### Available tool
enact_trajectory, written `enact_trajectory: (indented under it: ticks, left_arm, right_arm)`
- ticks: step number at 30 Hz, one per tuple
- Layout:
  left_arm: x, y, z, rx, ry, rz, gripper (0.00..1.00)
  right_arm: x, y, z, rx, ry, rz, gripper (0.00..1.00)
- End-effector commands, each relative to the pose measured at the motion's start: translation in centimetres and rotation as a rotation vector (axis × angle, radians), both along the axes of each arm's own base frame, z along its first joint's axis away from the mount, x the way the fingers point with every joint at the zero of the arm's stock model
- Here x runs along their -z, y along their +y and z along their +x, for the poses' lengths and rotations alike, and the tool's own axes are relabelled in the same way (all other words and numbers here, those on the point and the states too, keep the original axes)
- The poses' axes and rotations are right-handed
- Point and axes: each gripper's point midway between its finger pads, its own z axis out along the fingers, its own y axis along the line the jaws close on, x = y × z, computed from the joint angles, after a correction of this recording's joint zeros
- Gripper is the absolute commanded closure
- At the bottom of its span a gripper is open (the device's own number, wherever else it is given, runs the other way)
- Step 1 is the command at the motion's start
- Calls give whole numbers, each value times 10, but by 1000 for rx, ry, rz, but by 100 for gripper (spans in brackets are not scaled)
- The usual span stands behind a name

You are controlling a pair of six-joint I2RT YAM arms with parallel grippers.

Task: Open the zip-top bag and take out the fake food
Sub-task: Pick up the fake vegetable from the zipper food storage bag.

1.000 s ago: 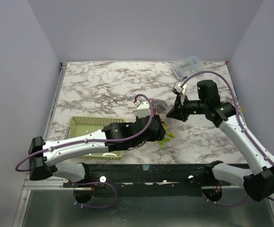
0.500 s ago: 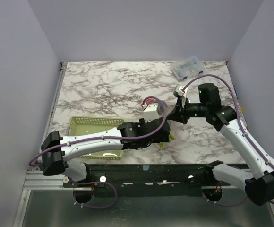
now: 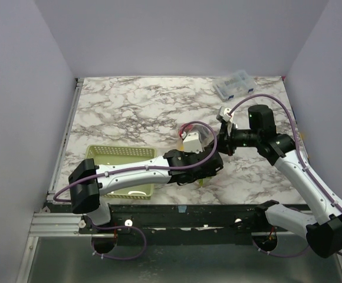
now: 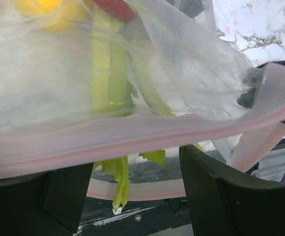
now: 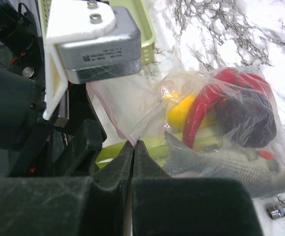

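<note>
The left gripper (image 4: 132,169) has its fingers spread, and the pink zip strip (image 4: 132,132) of the zip-top bag (image 4: 44,83) lies across the front of both, with a pale green stalk (image 4: 108,73) hanging into the gap between them. The right gripper (image 5: 133,143) has its fingers pressed together on the bag's zip edge, and the fake food (image 5: 209,118) sits bunched inside the bag just beyond those fingertips: yellow piece (image 5: 181,112), red chili (image 5: 201,104), dark maroon ball (image 5: 245,118)
</note>
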Motion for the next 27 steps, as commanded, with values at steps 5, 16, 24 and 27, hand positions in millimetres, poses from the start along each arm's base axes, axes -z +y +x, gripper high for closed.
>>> enact_trajectory:
  ticks: [5, 16, 24, 27]
  left_arm:
    - [9, -16, 1, -13, 9, -70, 17]
    - [47, -13, -13, 7, 131, 26, 24]
    - [68, -7, -21, 3, 160, 22, 24]
    - [70, -7, -21, -12, 167, 11, 22]
  right_arm:
    - [0, 4, -8, -42, -8, 42, 100]
    - [2, 3, -9, -41, -13, 39, 100]
    - [7, 9, -11, -75, 8, 66, 100]
    - [7, 11, -11, -85, 19, 77, 100]
